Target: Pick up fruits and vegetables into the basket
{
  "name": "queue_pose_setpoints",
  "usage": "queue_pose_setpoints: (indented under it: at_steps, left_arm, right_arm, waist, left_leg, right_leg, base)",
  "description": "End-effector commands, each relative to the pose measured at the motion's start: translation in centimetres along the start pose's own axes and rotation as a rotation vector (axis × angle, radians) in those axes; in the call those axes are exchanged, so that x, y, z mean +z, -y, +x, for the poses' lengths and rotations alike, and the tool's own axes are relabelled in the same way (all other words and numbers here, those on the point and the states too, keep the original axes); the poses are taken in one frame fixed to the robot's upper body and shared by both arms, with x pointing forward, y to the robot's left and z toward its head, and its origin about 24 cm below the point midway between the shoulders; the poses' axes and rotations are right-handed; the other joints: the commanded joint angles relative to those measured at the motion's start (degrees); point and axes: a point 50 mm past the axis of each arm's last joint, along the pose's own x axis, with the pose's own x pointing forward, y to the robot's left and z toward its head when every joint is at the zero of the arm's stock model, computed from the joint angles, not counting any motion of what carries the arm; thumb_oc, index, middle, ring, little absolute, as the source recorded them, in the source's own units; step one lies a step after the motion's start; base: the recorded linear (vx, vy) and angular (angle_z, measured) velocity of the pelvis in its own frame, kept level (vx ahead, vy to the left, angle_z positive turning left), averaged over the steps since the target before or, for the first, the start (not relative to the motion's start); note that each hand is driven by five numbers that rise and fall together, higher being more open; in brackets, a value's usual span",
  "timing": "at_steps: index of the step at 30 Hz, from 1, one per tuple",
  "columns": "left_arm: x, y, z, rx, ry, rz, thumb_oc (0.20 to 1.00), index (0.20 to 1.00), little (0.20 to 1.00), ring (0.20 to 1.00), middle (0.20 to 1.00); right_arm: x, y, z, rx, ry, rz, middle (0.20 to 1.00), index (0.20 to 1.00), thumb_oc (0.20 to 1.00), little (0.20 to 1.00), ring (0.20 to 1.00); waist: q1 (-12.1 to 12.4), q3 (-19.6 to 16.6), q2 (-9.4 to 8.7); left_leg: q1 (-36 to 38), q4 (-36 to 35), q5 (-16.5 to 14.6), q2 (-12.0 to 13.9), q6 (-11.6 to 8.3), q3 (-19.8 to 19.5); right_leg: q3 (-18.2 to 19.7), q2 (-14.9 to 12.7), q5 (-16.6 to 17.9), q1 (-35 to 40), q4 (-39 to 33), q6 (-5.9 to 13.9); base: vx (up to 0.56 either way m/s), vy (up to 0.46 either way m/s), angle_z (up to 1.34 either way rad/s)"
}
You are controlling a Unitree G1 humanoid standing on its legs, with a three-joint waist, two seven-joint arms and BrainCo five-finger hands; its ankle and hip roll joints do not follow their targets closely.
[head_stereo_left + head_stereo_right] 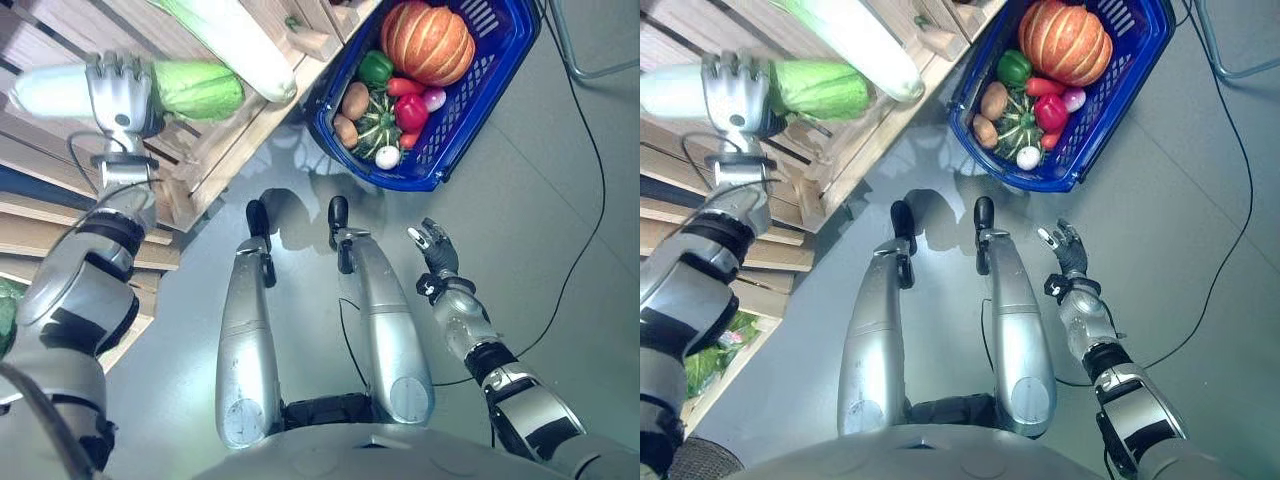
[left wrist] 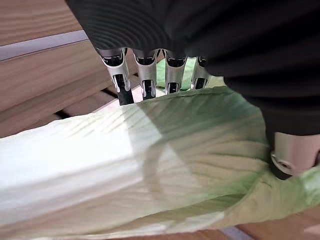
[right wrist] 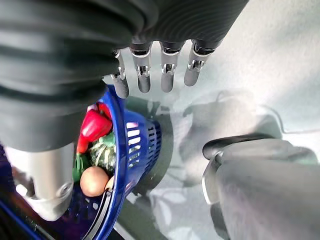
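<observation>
I am reaching my left hand [image 1: 118,92] up to about ten o'clock, where it is lying over a napa cabbage [image 1: 195,90] on the slatted wooden shelf [image 1: 215,140]. My fingers [image 2: 145,80] are curling over the far side of the cabbage and my thumb [image 2: 292,155] is pressing in from the near side, so I am gripping its pale, ribbed leaves. The white stalk end is pointing toward nine o'clock, the green leafy end toward three. A second long pale cabbage [image 1: 240,45] is resting just beyond it, toward twelve o'clock.

My right hand [image 1: 436,247] is hanging over the grey floor [image 1: 540,180] at about four o'clock, fingers [image 3: 167,70] relaxed and nearly straight, grasping nothing.

The blue basket [image 1: 480,95] is sitting on the floor at one o'clock, beside the shelf. It is carrying an orange pumpkin [image 1: 428,42], a green pepper [image 1: 375,68], a red pepper [image 1: 411,112], a striped green squash [image 1: 378,122], potatoes [image 1: 355,100] and a small white vegetable [image 1: 387,156].
</observation>
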Motion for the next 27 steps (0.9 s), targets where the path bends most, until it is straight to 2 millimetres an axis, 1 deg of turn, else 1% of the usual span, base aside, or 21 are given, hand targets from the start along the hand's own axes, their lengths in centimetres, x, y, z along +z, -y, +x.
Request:
queue_pose_setpoints:
  at_steps: [1, 3, 4, 5, 9, 11, 12, 13, 15, 16, 17, 18, 20, 21, 23, 25, 26, 27]
  left_arm:
    - [-1.5, -0.8, -0.2, 0.153, -0.137, -0.15, 0.2, 0.2, 0.2, 0.2, 0.2]
    - [-1.3, -0.7, -1.1, 0.188, -0.157, -0.253, 0.2, 0.2, 0.2, 0.2, 0.2]
    - [-1.1, -0.8, -2.0, 0.235, -0.153, -0.335, 0.2, 0.2, 0.2, 0.2, 0.2]
    - [-1.2, -0.8, -2.0, 0.236, -0.157, -0.341, 0.2, 0.2, 0.2, 0.2, 0.2]
    - [-0.4, -1.2, -4.2, 0.291, -0.218, -0.62, 0.2, 0.2, 0.2, 0.2, 0.2]
    - [0.0, -1.8, -5.0, 0.328, -0.208, -0.748, 0.2, 0.2, 0.2, 0.2, 0.2]
    - [0.4, -2.1, -5.5, 0.324, -0.223, -0.861, 0.2, 0.2, 0.2, 0.2, 0.2]
    - [0.9, -2.8, -6.4, 0.354, -0.221, -1.004, 0.2, 0.2, 0.2, 0.2, 0.2]
    - [1.2, -3.3, -6.8, 0.355, -0.216, -1.074, 0.2, 0.2, 0.2, 0.2, 0.2]
    - [2.0, -4.5, -7.8, 0.348, -0.221, -1.315, 0.2, 0.2, 0.2, 0.2, 0.2]
    - [2.2, -4.7, -8.1, 0.332, -0.227, -1.388, 0.2, 0.2, 0.2, 0.2, 0.2]
    - [2.2, -5.0, -8.3, 0.315, -0.235, -1.512, 0.2, 0.2, 0.2, 0.2, 0.2]
    - [3.3, -5.9, -9.7, 0.225, -0.208, -1.79, 0.2, 0.2, 0.2, 0.2, 0.2]
    - [3.6, -6.1, -10.2, 0.174, -0.204, -1.926, 0.2, 0.2, 0.2, 0.2, 0.2]
    - [4.2, -6.1, -11.6, 0.081, -0.215, -2.133, 0.2, 0.2, 0.2, 0.2, 0.2]
    - [4.9, -6.1, -12.9, -0.014, -0.202, -2.275, 0.2, 0.2, 0.2, 0.2, 0.2]
    - [5.0, -6.1, -13.1, -0.034, -0.192, -2.296, 0.2, 0.2, 0.2, 0.2, 0.2]
    - [5.4, -6.2, -13.7, -0.081, -0.174, -2.348, 0.2, 0.2, 0.2, 0.2, 0.2]
  right_arm:
    - [-0.6, 1.6, -1.5, -0.047, 0.031, 0.015, 1.0, 1.0, 1.0, 1.0, 1.0]
    - [-0.8, 2.0, -1.8, -0.062, 0.035, 0.019, 1.0, 1.0, 1.0, 1.0, 1.0]
    - [-1.1, 2.3, -2.2, -0.071, 0.034, 0.021, 1.0, 1.0, 1.0, 1.0, 1.0]
    - [-1.0, 2.3, -2.2, -0.07, 0.037, 0.022, 1.0, 1.0, 1.0, 1.0, 1.0]
    - [-1.3, 2.4, -2.5, -0.089, 0.037, 0.033, 1.0, 1.0, 1.0, 1.0, 1.0]
    - [-1.4, 2.3, -2.7, -0.093, 0.038, 0.042, 1.0, 1.0, 1.0, 1.0, 1.0]
    - [-1.4, 2.2, -2.8, -0.091, 0.041, 0.048, 1.0, 1.0, 1.0, 1.0, 1.0]
    - [-1.4, 1.9, -3.0, -0.083, 0.053, 0.046, 1.0, 1.0, 1.0, 1.0, 1.0]
    - [-1.4, 1.7, -3.1, -0.08, 0.058, 0.043, 1.0, 1.0, 1.0, 1.0, 1.0]
    - [-1.3, 1.4, -3.4, -0.072, 0.078, 0.032, 1.0, 1.0, 1.0, 1.0, 1.0]
    - [-1.2, 1.4, -3.5, -0.068, 0.082, 0.029, 1.0, 1.0, 1.0, 1.0, 1.0]
    - [-1.1, 1.3, -3.6, -0.064, 0.089, 0.032, 1.0, 1.0, 1.0, 1.0, 1.0]
    - [-0.7, 0.7, -3.9, -0.047, 0.111, 0.033, 1.0, 1.0, 1.0, 1.0, 1.0]
    - [-0.3, 0.5, -4.0, -0.029, 0.13, 0.03, 1.0, 1.0, 1.0, 1.0, 1.0]
    - [0.2, -0.1, -4.4, 0.009, 0.159, 0.018, 1.0, 1.0, 1.0, 1.0, 1.0]
    - [0.7, -0.8, -4.9, 0.053, 0.19, -0.002, 1.0, 1.0, 1.0, 1.0, 1.0]
    - [0.8, -0.9, -5.0, 0.062, 0.198, -0.005, 1.0, 1.0, 1.0, 1.0, 1.0]
    - [1.2, -0.9, -5.3, 0.093, 0.218, 0.005, 1.0, 1.0, 1.0, 1.0, 1.0]
  waist:
    - [1.6, -3.0, 0.98]
    - [2.0, -3.0, 1.43]
    - [2.6, -3.0, 1.76]
    - [2.6, -3.0, 1.81]
    - [4.1, -3.0, 2.3]
    - [4.7, -3.0, 2.35]
    - [5.1, -3.0, 2.48]
    - [5.6, -3.0, 2.53]
    - [5.8, -3.1, 2.59]
    - [6.3, -4.4, 2.69]
    - [6.4, -5.1, 2.75]
    - [6.4, -5.5, 2.82]
    - [6.8, -7.8, 2.98]
    - [6.9, -8.6, 3.07]
    - [7.0, -10.7, 3.13]
    - [7.2, -13.0, 3.15]
    - [7.2, -13.3, 3.14]
    - [7.2, -14.4, 3.08]
  left_leg:
    - [1.9, -2.7, -1.1, -3.4, 3.94, 5.1]
    - [3.4, -3.6, -0.8, -3.5, 3.65, 4.7]
    - [5.6, -4.7, -0.7, -3.8, 3.47, 4.3]
    - [5.6, -4.9, -0.4, -3.8, 3.46, 4.2]
    - [10.9, -8.0, 0.5, -4.3, 3.29, 3.0]
    - [14.3, -10.2, 1.1, -4.7, 3.32, 1.9]
    - [16.2, -11.4, 1.3, -5.0, 3.09, 1.2]
    - [19.2, -13.6, 1.9, -5.4, 3.18, 0.2]
    - [20.9, -14.6, 2.1, -5.6, 3.09, -0.3]
    - [23.7, -17.2, 2.7, -5.8, 3.13, -1.4]
    - [24.5, -18.0, 2.8, -5.9, 3.13, -1.7]
    - [25.5, -18.9, 3.0, -5.9, 3.13, -2.1]
    - [28.9, -22.6, 3.9, -5.9, 3.26, -3.1]
    - [30.3, -24.2, 4.3, -5.9, 3.38, -3.6]
    - [33.3, -27.4, 5.2, -5.8, 3.55, -4.5]
    - [36.4, -30.6, 5.9, -5.6, 3.71, -5.2]
    - [37.0, -31.1, 6.0, -5.6, 3.74, -5.2]
    - [37.9, -32.0, 6.3, -5.5, 3.79, -5.7]
  right_leg:
    - [0.2, 3.3, 4.3, 5.6, -8.3, 2.23]
    - [0.1, 3.1, 4.3, 7.5, -9.4, 2.34]
    - [0.2, 3.0, 4.0, 10.0, -10.7, 2.42]
    - [0.2, 3.0, 4.2, 10.0, -10.9, 2.41]
    - [0.1, 2.6, 4.2, 16.3, -14.4, 2.28]
    - [0.0, 2.5, 4.5, 19.8, -16.9, 2.24]
    - [-0.1, 2.4, 4.7, 22.0, -18.4, 2.25]
    - [-0.4, 2.2, 5.2, 25.1, -20.6, 2.22]
    - [-0.6, 2.1, 5.4, 27.0, -22.0, 2.19]
    - [-1.1, 1.8, 6.0, 30.2, -24.7, 2.12]
    - [-1.4, 1.7, 6.1, 31.1, -25.5, 2.15]
    - [-1.6, 1.6, 6.3, 32.1, -26.3, 2.19]
    - [-2.0, 1.4, 7.3, 35.3, -29.4, 2.33]
    - [-2.0, 1.3, 7.8, 36.6, -30.8, 2.45]
    - [-2.3, 1.1, 8.7, 39.4, -33.5, 2.75]
    - [-2.5, 1.0, 9.5, 42.2, -36.2, 2.96]
    - [-2.5, 1.0, 9.7, 42.7, -36.5, 3.01]
    - [-2.5, 1.0, 10.0, 43.6, -37.3, 3.15]
  base:
    - [0.02, -0.031, 0.12]
    - [0.03, -0.029, 0.07]
    - [0.04, -0.029, 0.02]
    - [0.05, -0.034, 0.0]
    - [0.06, -0.019, 0.06]
    - [0.09, -0.019, 0.04]
    - [0.12, -0.014, 0.07]
    - [0.1, -0.007, 0.07]
    - [0.1, -0.002, 0.09]
    - [0.14, 0.0, 0.12]
    - [0.14, 0.004, 0.11]
    - [0.11, 0.008, 0.15]
    - [0.14, 0.008, 0.21]
    - [0.14, 0.004, 0.16]
    - [0.13, 0.003, 0.08]
    - [0.14, 0.003, 0.06]
    - [0.14, 0.005, 0.04]
    - [0.13, 0.007, -0.03]
